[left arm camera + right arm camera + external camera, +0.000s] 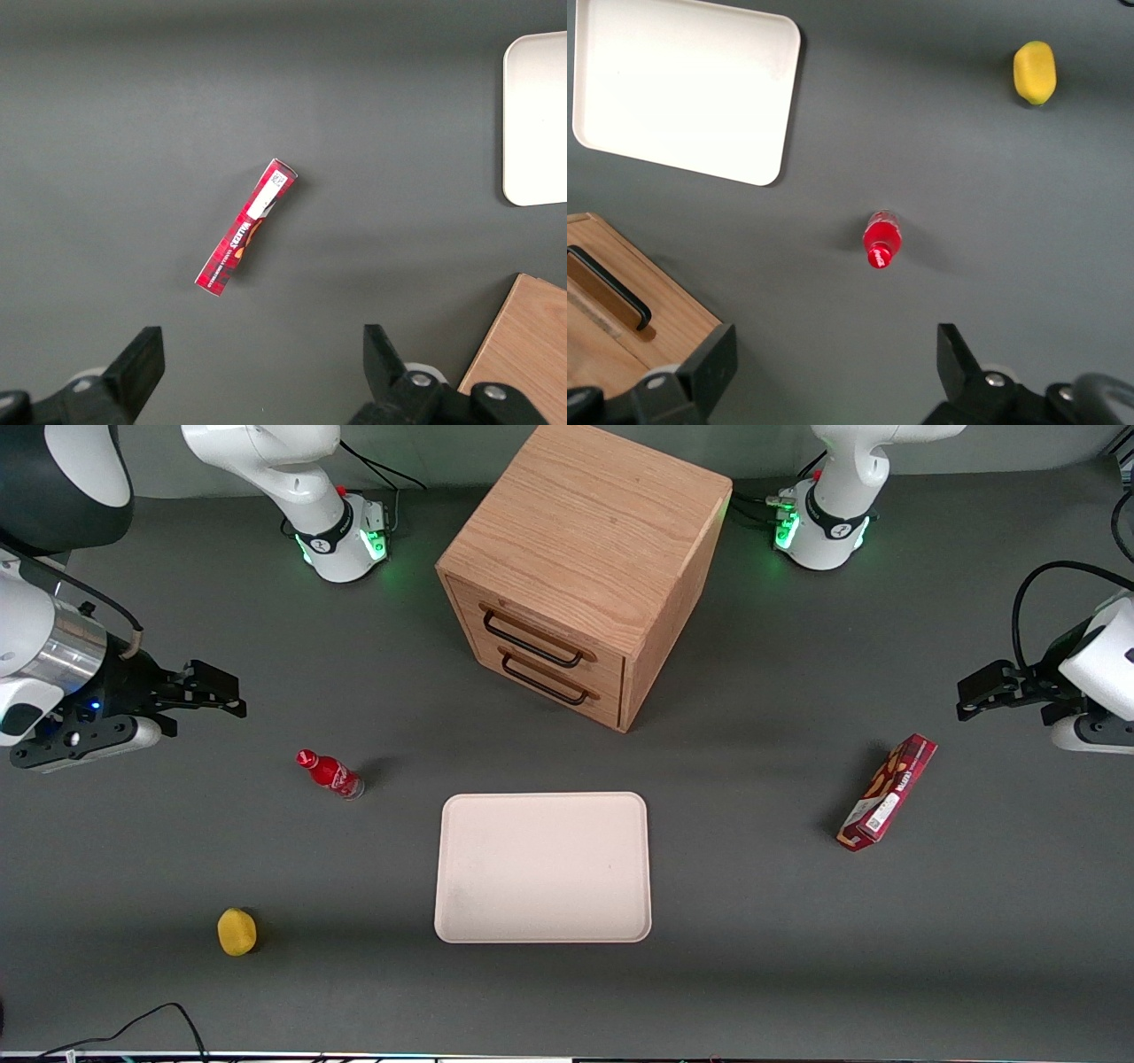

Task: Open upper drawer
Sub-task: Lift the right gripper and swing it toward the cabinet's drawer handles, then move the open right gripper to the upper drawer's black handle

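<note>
The gripper point(232, 689) hangs above the table with its fingers spread, well apart from the cabinet point(585, 558). The upper drawer point(532, 636) is shut, just above the lower drawer point(549, 677). The two thin handles sit close together, so I think the fingers could catch the wrong bar, or knock the red bottle point(330, 774) standing near the hand.

One cabinet point(589, 558) with two drawers, one tray point(543, 866), one red bottle point(331, 773), one box point(888, 792), one yellow, perhaps lemon-like fruit point(236, 932)
</note>
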